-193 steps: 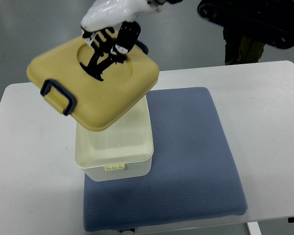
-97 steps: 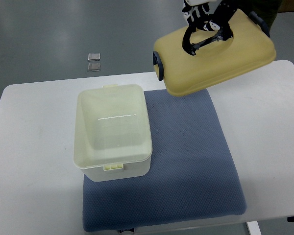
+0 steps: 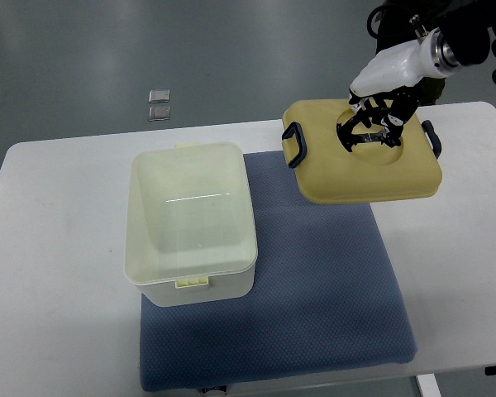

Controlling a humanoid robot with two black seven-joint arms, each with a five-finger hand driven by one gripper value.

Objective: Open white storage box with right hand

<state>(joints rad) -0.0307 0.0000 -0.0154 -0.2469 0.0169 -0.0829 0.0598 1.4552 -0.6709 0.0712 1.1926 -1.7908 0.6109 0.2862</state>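
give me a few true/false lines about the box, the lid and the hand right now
1. The lid is off the box. True.
2. The right hand grips the lid at its centre recess. True.
3. The box holds several items. False: it looks empty.
4. The lid is to the left of the box. False: it is to the right, over the far right corner of the blue mat.
5. The box stands partly on the mat. True.
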